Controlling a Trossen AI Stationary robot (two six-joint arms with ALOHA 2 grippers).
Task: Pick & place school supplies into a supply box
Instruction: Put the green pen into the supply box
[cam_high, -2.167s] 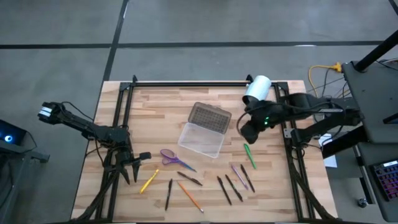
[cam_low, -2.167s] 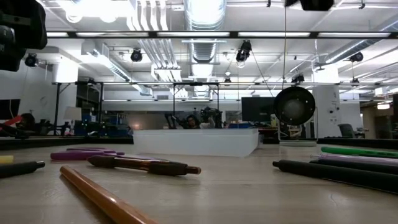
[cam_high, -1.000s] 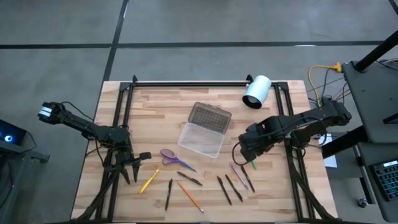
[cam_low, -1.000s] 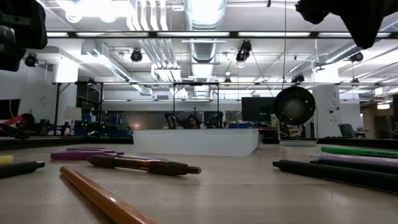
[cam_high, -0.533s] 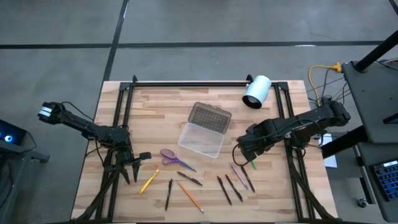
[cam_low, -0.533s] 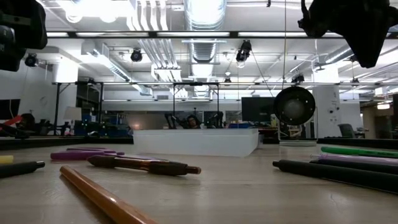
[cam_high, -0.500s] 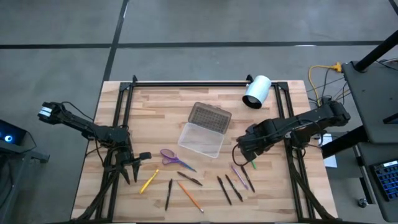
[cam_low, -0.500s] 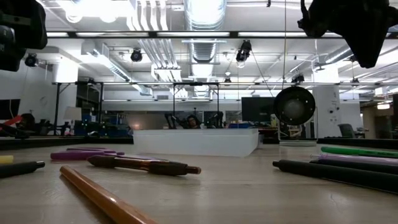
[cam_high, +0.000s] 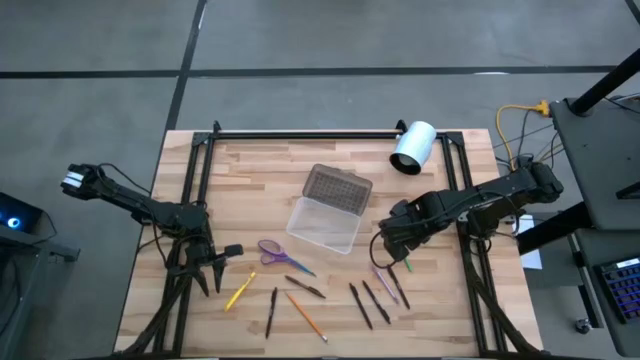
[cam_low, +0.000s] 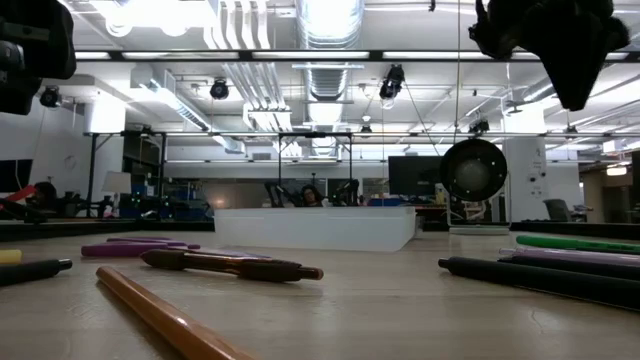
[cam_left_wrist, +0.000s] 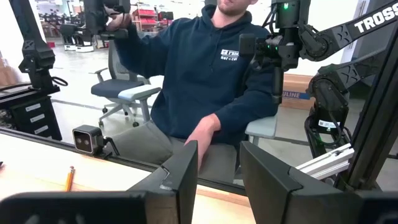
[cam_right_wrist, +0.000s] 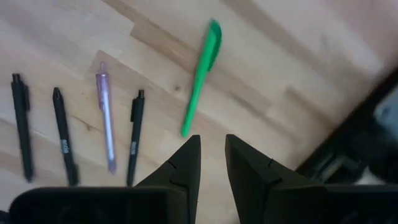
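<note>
Centrally on the table (cam_high: 250, 170), the supply box (cam_high: 323, 223) is seen open and empty, its dotted grey lid (cam_high: 337, 187) hinged back at its 1 o'clock. At its 3 o'clock the right gripper (cam_high: 386, 244) is held above the green pen (cam_right_wrist: 202, 74), fingers slightly parted, holding nothing. At 9 o'clock the left gripper (cam_high: 205, 272) is parked, fingers parted.

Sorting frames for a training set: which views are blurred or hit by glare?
Low view: bright ceiling lights glare, and the near orange pencil is out of focus. Right wrist view: soft, the green pen smeared. High view: evenly lit.
</note>
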